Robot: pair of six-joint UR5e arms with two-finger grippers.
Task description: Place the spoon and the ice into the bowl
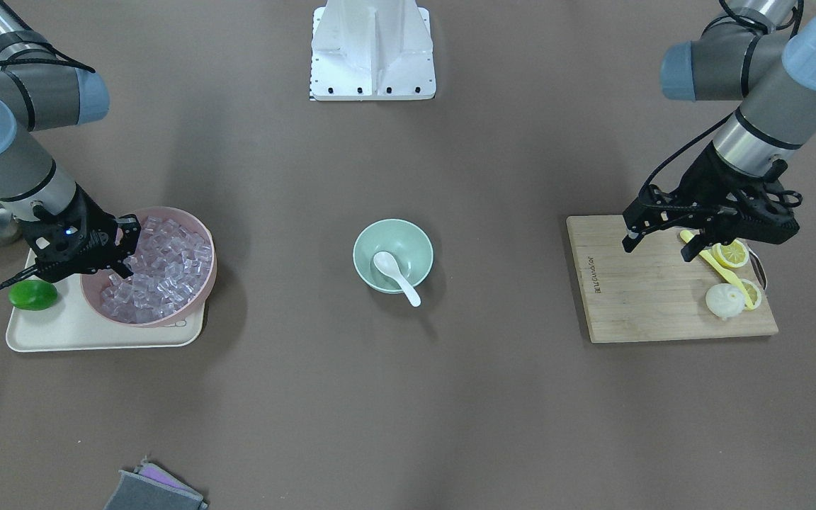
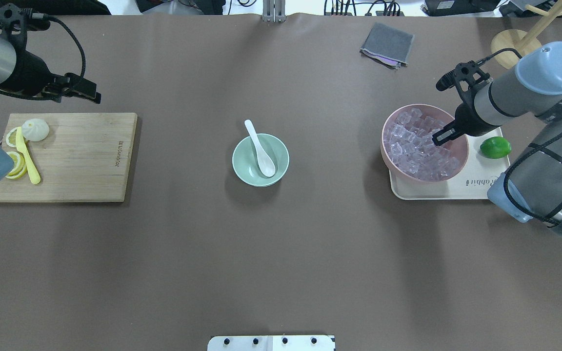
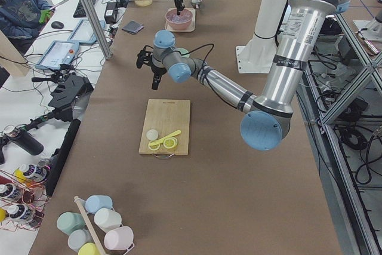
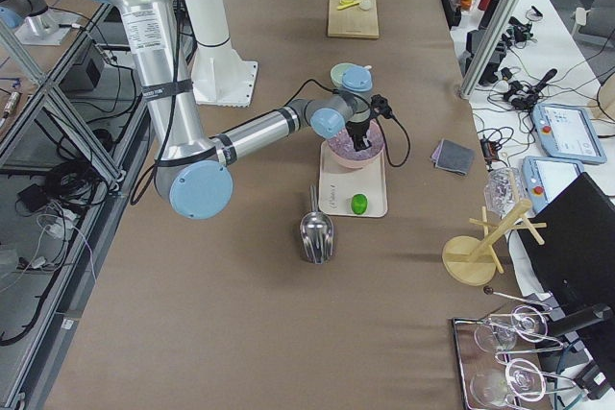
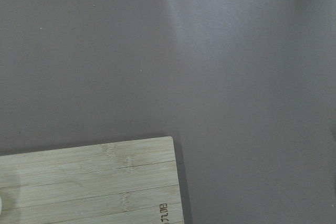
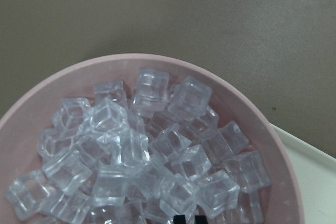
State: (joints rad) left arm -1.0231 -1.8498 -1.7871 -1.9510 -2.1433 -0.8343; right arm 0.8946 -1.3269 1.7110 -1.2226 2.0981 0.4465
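Observation:
The white spoon (image 1: 395, 275) lies in the mint-green bowl (image 1: 380, 237) at the table's middle, its handle over the rim; both also show in the overhead view, spoon (image 2: 260, 148) and bowl (image 2: 242, 165). Many clear ice cubes (image 2: 417, 146) fill a pink bowl (image 2: 384, 141). My right gripper (image 2: 438, 138) reaches down into that ice (image 6: 152, 150). Its fingertips (image 6: 181, 219) stand close together, shut, with no cube seen between them. My left gripper (image 1: 663, 246) is open and empty, held above the far side of the cutting board (image 1: 649, 297).
The pink bowl sits on a cream tray (image 2: 456, 192) beside a green lime (image 2: 495, 147). The cutting board (image 2: 81, 156) holds lemon slices, a yellow utensil (image 2: 28, 156) and a white bun (image 2: 35, 129). A metal scoop (image 4: 315, 232) lies near the tray. A grey cloth (image 2: 387, 45) lies farther off.

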